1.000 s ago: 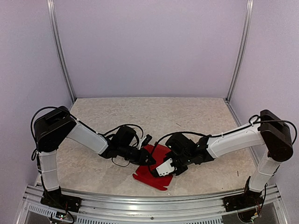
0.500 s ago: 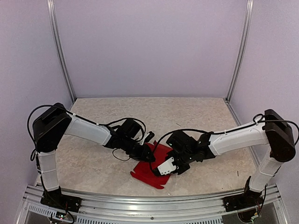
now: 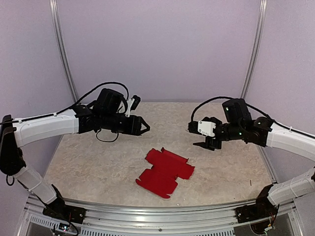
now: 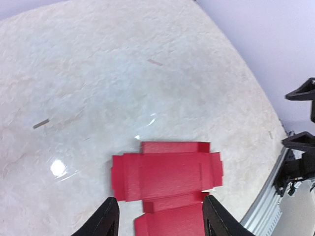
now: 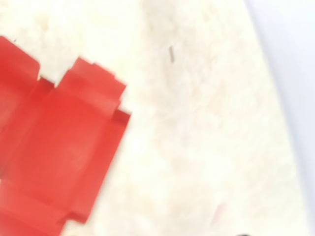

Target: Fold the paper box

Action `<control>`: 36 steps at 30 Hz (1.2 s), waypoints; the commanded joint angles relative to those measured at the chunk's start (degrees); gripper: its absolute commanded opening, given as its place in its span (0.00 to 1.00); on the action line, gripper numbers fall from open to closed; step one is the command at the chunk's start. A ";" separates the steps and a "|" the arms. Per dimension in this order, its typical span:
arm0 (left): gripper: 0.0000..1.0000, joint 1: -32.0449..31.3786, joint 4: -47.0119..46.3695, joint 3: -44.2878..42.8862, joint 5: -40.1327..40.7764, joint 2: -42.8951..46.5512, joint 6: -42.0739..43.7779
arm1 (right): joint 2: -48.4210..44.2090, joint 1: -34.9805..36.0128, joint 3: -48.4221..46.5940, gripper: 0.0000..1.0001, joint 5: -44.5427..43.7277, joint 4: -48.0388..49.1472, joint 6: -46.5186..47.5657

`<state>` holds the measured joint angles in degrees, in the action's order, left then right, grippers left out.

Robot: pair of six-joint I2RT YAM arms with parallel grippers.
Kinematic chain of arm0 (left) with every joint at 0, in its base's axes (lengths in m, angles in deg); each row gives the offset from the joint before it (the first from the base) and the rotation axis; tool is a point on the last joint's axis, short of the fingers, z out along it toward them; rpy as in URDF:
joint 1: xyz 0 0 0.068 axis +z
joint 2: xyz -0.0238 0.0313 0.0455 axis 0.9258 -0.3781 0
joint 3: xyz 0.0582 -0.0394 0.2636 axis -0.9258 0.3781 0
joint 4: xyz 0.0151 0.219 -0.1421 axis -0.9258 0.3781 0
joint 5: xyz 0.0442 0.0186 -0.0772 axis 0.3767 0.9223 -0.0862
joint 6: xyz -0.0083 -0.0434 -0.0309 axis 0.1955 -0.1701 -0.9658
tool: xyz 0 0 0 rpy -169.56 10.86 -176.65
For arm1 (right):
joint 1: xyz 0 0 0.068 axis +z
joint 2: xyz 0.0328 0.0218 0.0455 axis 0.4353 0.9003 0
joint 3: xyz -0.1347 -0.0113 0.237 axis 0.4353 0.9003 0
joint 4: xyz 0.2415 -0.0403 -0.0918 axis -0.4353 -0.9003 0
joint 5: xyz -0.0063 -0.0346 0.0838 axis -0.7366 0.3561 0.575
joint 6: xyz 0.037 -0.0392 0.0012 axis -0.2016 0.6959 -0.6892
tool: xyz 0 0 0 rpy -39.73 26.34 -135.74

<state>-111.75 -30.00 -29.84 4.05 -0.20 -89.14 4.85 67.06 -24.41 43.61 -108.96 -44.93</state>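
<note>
The paper box (image 3: 165,172) is a bright red die-cut sheet with notched flaps, lying unfolded on the table near the front edge. Nothing touches it. My left gripper (image 3: 143,127) hangs above the table to the sheet's upper left, open and empty. In the left wrist view its gripper (image 4: 160,199) stands open, high above the paper box (image 4: 167,172). My right gripper (image 3: 196,136) hovers to the upper right of the sheet, its black fingers apart and empty. The blurred right wrist view shows only the paper box (image 5: 54,147) at its left, not the fingers.
The mottled beige table (image 3: 98,162) ends at a metal front rail (image 3: 157,216). Lilac walls and two upright metal posts (image 3: 64,54) close the back and sides. Small scraps (image 4: 41,123) lie on the tabletop.
Both grippers were low on the red sheet, nearly shut. They have let go, opened, and risen up and apart. The sheet now lies flat and free on the table.
</note>
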 commanded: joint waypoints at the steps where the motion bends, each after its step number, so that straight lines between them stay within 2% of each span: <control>1: 0.58 2.45 3.53 3.53 2.97 -5.41 -0.49 | -0.18 -4.42 4.11 0.68 9.73 6.21 -11.17; 5: 0.59 2.57 4.92 -0.02 0.18 -12.18 0.47 | 2.47 -6.31 4.56 0.66 13.63 7.29 -13.38; 12: 0.60 2.75 3.69 -3.01 -5.03 -21.61 0.38 | 3.46 -6.54 7.37 0.65 12.49 8.27 -11.71; 15: 0.57 2.83 3.06 -3.95 -6.72 -24.28 0.09 | 3.45 -6.54 7.70 0.65 12.34 8.23 -11.46; 19: 0.49 3.18 1.41 -4.83 -11.00 -26.46 -0.30 | 4.44 -6.54 7.74 0.64 12.26 8.02 -10.96; 24: 0.40 3.41 1.41 -5.73 -12.42 -28.39 -0.20 | 6.09 -6.52 7.15 0.64 11.88 7.66 -11.04; 29: 0.24 3.54 0.20 -5.11 -13.33 -28.78 -0.28 | 8.85 -6.63 5.27 0.63 11.66 6.89 -13.02; 33: 0.12 2.96 -4.23 -1.95 -11.59 -27.20 -0.38 | 13.37 -6.88 -0.07 0.61 12.93 2.51 -16.09; 36: 0.02 1.49 -11.62 2.88 -9.29 -23.43 -0.25 | 16.81 -6.96 -4.56 0.61 16.01 -2.84 -17.65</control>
<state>-108.82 -33.21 -32.22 -7.58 -27.68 -89.75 18.25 60.76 -23.08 55.71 -104.78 -59.16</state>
